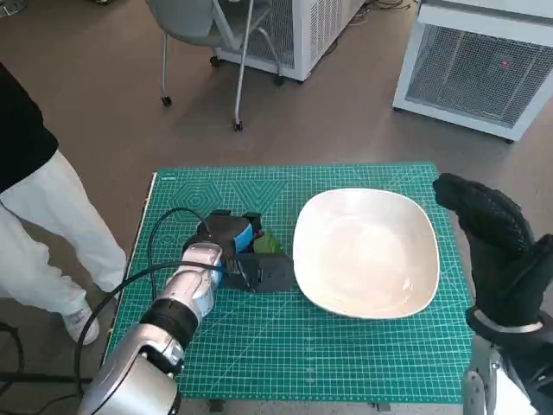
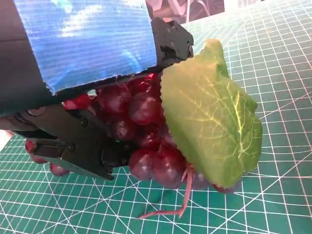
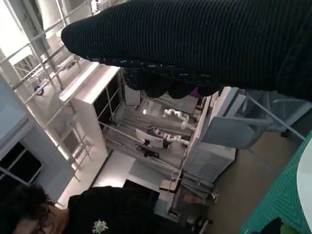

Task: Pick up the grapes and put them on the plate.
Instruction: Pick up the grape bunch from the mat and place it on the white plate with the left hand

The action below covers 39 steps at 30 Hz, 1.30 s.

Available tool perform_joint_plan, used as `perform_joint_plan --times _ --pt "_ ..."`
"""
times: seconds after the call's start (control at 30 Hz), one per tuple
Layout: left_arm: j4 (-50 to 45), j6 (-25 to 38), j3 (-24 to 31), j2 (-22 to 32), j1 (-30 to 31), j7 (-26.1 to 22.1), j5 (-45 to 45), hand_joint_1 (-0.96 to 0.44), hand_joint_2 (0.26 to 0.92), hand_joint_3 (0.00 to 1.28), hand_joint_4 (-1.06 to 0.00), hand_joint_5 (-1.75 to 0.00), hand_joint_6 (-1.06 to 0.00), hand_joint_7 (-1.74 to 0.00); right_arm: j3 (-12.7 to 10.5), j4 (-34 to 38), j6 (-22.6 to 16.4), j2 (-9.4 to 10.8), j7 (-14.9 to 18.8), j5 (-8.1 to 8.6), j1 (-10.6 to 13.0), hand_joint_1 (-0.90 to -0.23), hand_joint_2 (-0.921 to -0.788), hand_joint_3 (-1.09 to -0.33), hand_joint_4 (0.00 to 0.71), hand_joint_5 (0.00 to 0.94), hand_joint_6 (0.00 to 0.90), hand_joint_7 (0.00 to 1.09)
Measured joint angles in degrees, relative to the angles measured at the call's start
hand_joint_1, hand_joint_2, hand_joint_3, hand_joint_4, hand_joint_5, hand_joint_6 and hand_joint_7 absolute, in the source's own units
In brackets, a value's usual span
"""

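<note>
The left hand [image 2: 92, 97] clamps its black fingers [image 2: 78, 146] around the red grapes [image 2: 141, 126] on the green mat [image 1: 259, 337], just beside the white plate [image 1: 367, 251]. The gloved right hand [image 1: 492, 233] hovers with nothing in it, fingers extended.

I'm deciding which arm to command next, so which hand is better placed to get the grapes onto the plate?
Left. The left hand is already down on the grapes, its fingers closed around the bunch, right beside the plate. The right hand is raised at the mat's right edge, holding nothing.
</note>
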Motion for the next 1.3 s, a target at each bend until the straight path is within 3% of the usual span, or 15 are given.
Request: perform_joint_plan --times 0.8,1.0,1.3 --pt "-1.8 0.1 0.8 0.6 0.2 0.1 -0.2 0.0 0.921 0.35 -0.34 -1.52 -0.34 -1.49 0.1 1.4 -1.3 0.1 0.2 0.11 -0.5 -0.511 -0.921 -0.664 0.36 0.004 -0.001 0.66" --pt "-7.4 0.4 2.0 2.4 1.3 0.1 -1.0 0.0 0.921 0.41 -0.27 -1.59 -0.28 -1.56 0.2 1.4 -1.3 0.2 0.2 0.09 -0.5 -0.511 -0.921 -0.665 0.361 0.005 -0.001 0.66" --pt "-23.4 2.7 3.9 6.9 5.1 -1.8 -1.1 0.0 0.921 0.31 -0.38 -1.49 -0.4 -1.41 0.4 1.4 -1.3 0.5 0.2 0.05 -0.7 -0.511 -0.921 -0.665 0.361 0.005 -0.001 0.66"
